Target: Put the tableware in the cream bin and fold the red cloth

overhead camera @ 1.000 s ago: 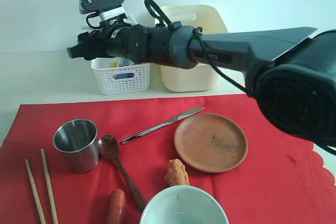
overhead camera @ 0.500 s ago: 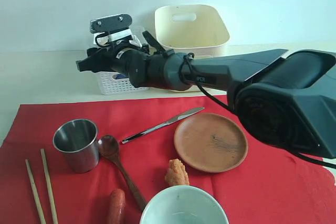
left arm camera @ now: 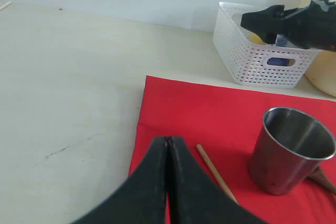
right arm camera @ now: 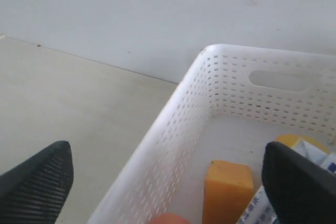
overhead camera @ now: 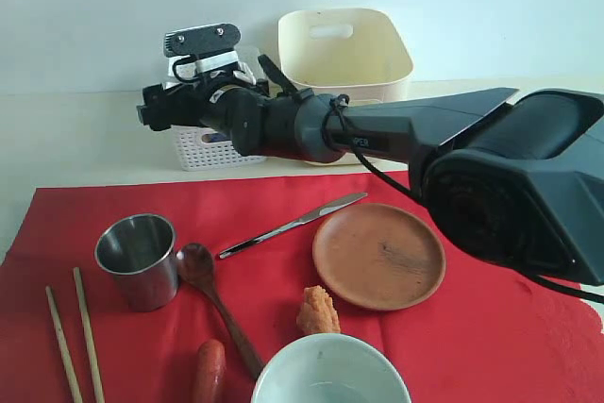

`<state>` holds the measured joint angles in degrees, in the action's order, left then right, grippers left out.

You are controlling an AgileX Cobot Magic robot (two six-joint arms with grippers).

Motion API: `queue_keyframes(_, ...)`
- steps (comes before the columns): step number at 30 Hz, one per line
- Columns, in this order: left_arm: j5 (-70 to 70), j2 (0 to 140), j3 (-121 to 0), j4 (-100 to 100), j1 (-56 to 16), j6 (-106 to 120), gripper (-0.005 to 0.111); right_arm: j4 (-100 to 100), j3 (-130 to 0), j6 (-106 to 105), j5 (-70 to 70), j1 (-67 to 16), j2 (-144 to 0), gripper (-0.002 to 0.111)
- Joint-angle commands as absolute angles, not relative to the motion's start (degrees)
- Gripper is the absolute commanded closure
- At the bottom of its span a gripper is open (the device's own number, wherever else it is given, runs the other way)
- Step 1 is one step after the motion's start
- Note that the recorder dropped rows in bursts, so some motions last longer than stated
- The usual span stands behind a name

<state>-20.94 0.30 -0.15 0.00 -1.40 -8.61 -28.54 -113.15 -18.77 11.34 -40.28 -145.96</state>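
Note:
The red cloth (overhead camera: 113, 205) lies spread flat on the table. On it are a steel cup (overhead camera: 137, 257), two chopsticks (overhead camera: 88, 332), a dark spoon (overhead camera: 217, 304), a knife (overhead camera: 293, 224), a brown plate (overhead camera: 378, 255) and a pale bowl (overhead camera: 330, 370). The cream bin (overhead camera: 344, 49) stands at the back. My right gripper (overhead camera: 156, 109) hovers open over the white basket (overhead camera: 217, 146), holding nothing (right arm camera: 168, 182). My left gripper (left arm camera: 169, 140) is shut and empty, held well above the table, short of the chopsticks and the cup (left arm camera: 291, 150).
The white lattice basket (right arm camera: 210, 124) holds an orange block (right arm camera: 226, 190) and a blue-and-white carton. An orange food chunk (overhead camera: 318, 310) and a sausage (overhead camera: 209, 372) lie on the cloth by the bowl. Bare table (left arm camera: 63, 93) lies left of the cloth.
My right arm has sunk lower in the exterior view, uncovering the cream bin. Its gripper stays over the white basket, with the jaws spread wider. The left gripper is unchanged.

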Motion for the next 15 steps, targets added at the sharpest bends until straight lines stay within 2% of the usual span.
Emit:
queue_keyframes(1,-20.6,0.0,0.0,-0.5,-1.4,-8.7,0.107,-28.5,-113.7,-19.3,9.7,-40.2,-145.2,0.015)
queue_keyframes(7,-20.6,0.0,0.0,-0.5,-1.4,-8.7,0.107,-28.5,-113.7,-19.3,5.1,-40.9,-141.7,0.015)
queue_keyframes(10,-20.6,0.0,0.0,-0.5,-1.4,-8.7,0.107,-28.5,-113.7,-19.3,-1.6,-41.3,-139.2,0.017)
queue_keyframes(15,-20.6,0.0,0.0,-0.5,-1.4,-8.7,0.107,-27.3,-113.7,-19.3,-16.9,-41.3,-132.6,0.029)
